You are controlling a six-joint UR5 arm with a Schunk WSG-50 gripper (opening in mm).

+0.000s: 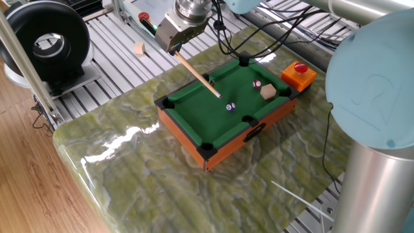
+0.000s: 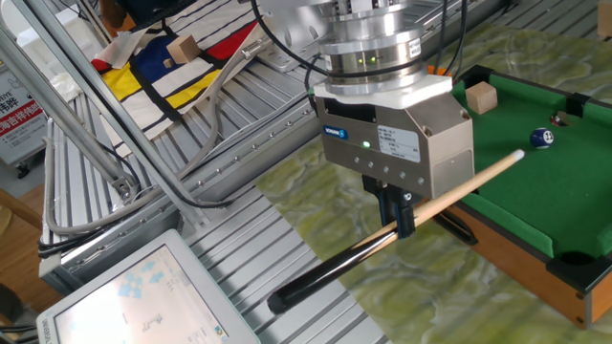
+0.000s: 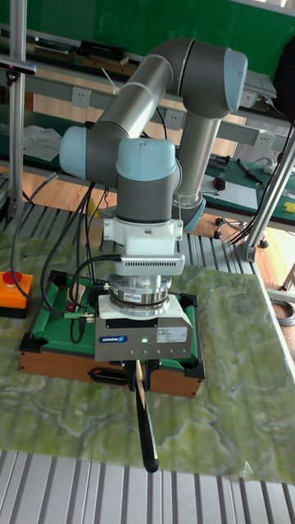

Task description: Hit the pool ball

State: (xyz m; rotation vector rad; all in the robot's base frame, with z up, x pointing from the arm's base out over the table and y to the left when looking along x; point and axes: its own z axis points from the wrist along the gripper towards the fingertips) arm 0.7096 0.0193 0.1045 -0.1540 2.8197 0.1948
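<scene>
The pool ball (image 1: pixel 229 107) (image 2: pixel 541 139), small, dark blue with a white spot, rests on the green felt of the mini pool table (image 1: pixel 194 103). My gripper (image 2: pixel 403 212) (image 1: pixel 173 46) (image 3: pixel 137 372) is shut on a wooden cue stick (image 2: pixel 449 199) (image 1: pixel 195 75) (image 3: pixel 143 413). The cue slants down over the table's edge, its pale tip a short way from the ball and pointing towards it. In the tall fixed view the ball is hidden behind the gripper.
A red-and-white ball (image 1: pixel 257 84) and a tan wooden cube (image 1: pixel 268 92) (image 2: pixel 481 97) lie on the felt near the far corner. An orange box with a red button (image 1: pixel 298 74) sits beside the table. Another cube (image 1: pixel 138 48) lies on the metal slats.
</scene>
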